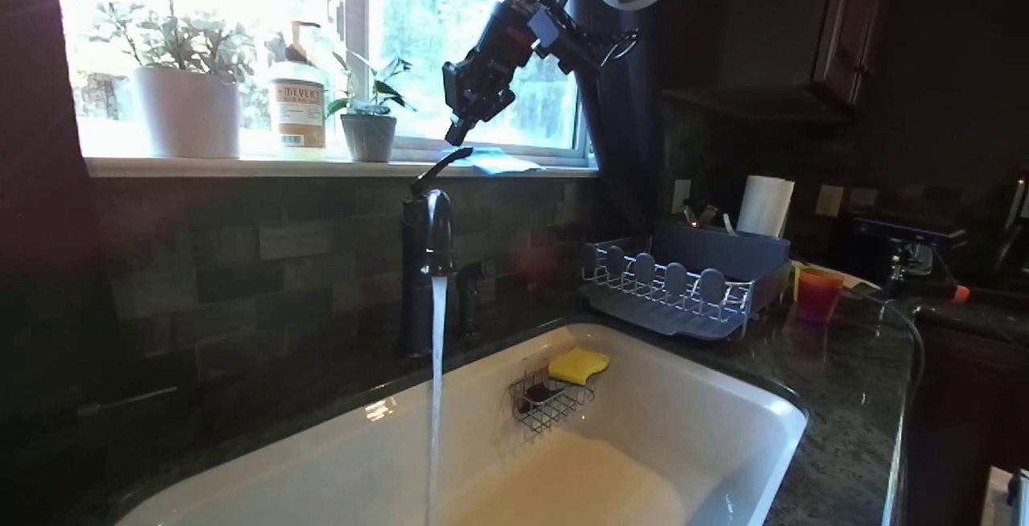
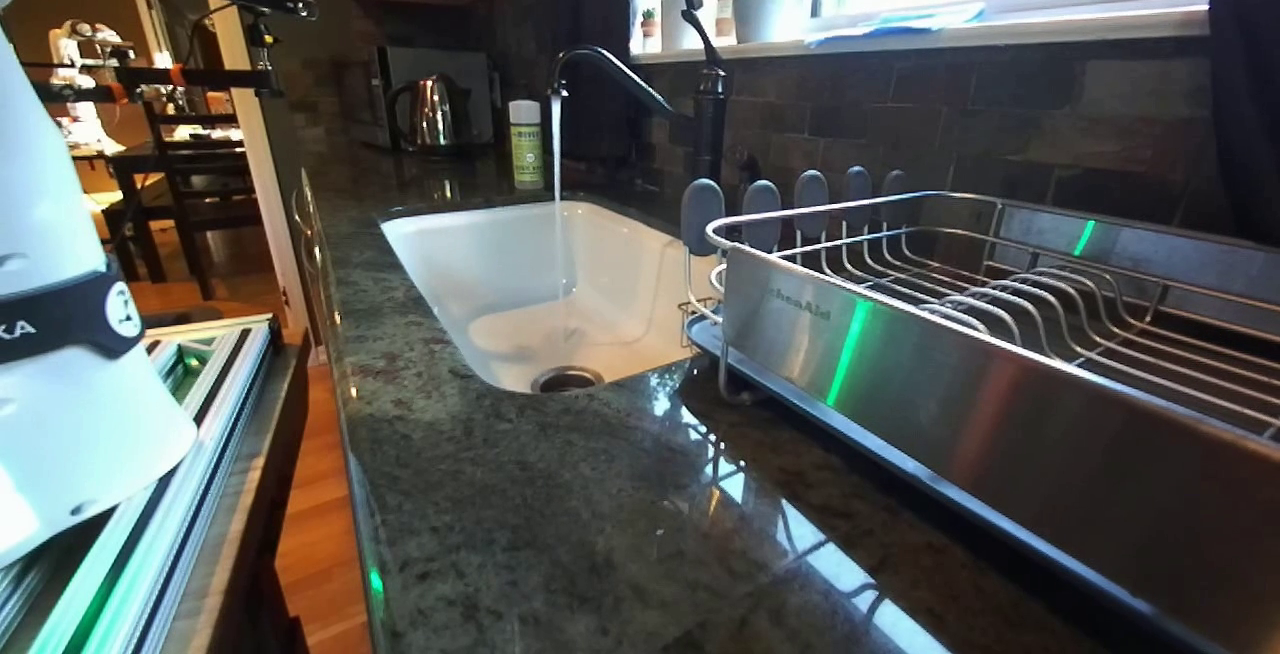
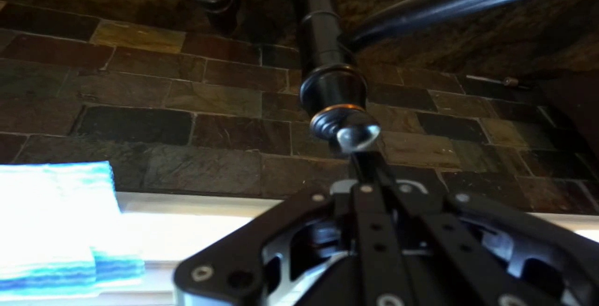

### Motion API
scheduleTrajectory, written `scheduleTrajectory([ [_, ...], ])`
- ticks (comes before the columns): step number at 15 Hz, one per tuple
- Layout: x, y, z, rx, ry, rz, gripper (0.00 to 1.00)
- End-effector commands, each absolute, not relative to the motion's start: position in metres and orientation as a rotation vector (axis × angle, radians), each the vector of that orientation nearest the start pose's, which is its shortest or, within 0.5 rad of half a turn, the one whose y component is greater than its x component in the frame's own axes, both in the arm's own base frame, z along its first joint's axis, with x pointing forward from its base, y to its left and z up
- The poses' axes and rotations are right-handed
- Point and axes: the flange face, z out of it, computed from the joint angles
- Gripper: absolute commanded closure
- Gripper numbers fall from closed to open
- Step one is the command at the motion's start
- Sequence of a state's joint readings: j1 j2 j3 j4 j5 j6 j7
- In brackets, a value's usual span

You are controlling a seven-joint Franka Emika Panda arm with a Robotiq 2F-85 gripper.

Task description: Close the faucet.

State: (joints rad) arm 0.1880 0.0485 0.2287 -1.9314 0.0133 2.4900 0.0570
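The dark faucet (image 1: 416, 277) stands upright behind the sink, and water (image 1: 437, 349) runs from its curved spout (image 1: 439, 228). Its thin lever handle (image 1: 442, 170) slants upward from the top. The faucet (image 2: 710, 114) and its lever (image 2: 702, 34) also show in an exterior view. My gripper (image 1: 457, 137) is just above the lever's raised end, its fingers together with nothing seen between them. In the wrist view the fingertips (image 3: 368, 163) line up with the lever's rounded end (image 3: 359, 136) and hide some of it. I cannot tell whether they touch.
The white sink (image 1: 691, 397) lies below the spout. A dish rack (image 1: 683, 285) stands beside it. Potted plants (image 1: 189, 112), a soap bottle (image 1: 298, 108) and a blue-white cloth (image 1: 500, 161) are on the window sill behind the faucet. A short side fixture (image 1: 470, 293) stands beside the faucet.
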Motion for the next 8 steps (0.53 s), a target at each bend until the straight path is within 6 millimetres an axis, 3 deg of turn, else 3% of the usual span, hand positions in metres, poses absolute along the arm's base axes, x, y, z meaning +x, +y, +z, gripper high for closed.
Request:
scheduleTrajectory([
  [1,0.566,0.244,0.511,-2.869,-0.521,-0.704,1.00],
  [6,0.562,0.242,0.498,-2.899,-0.491,-0.601,1.00],
  [8,0.559,0.238,0.484,-2.933,-0.473,-0.515,1.00],
])
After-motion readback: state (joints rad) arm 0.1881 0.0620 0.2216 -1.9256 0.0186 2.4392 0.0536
